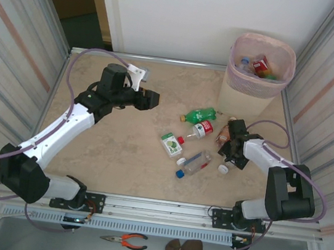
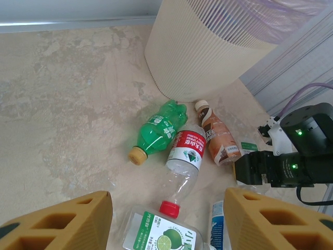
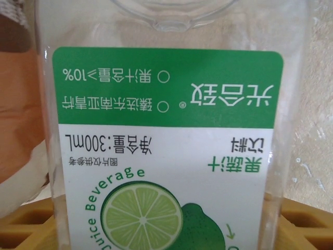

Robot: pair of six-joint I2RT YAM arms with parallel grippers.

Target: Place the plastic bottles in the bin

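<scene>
Pink bin holds a few bottles; several lie on the table. Meanwhile the left gripper gapes empty, and the right gripper straddles a lime-label bottle (grip unclear).

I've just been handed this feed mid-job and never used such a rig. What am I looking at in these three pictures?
Two robot arms are bolted at the table's near edge. The overhead picture shows both, left arm and right arm, the pink bin at the back and loose bottles in front of it. The other two pictures come from cameras on the wrists. The left one looks past its open, empty jaws at a green bottle, a red-labelled bottle and a brown bottle near the bin. The right one is close up on a lime-label bottle between its jaws; whether they grip it is unclear.
</scene>
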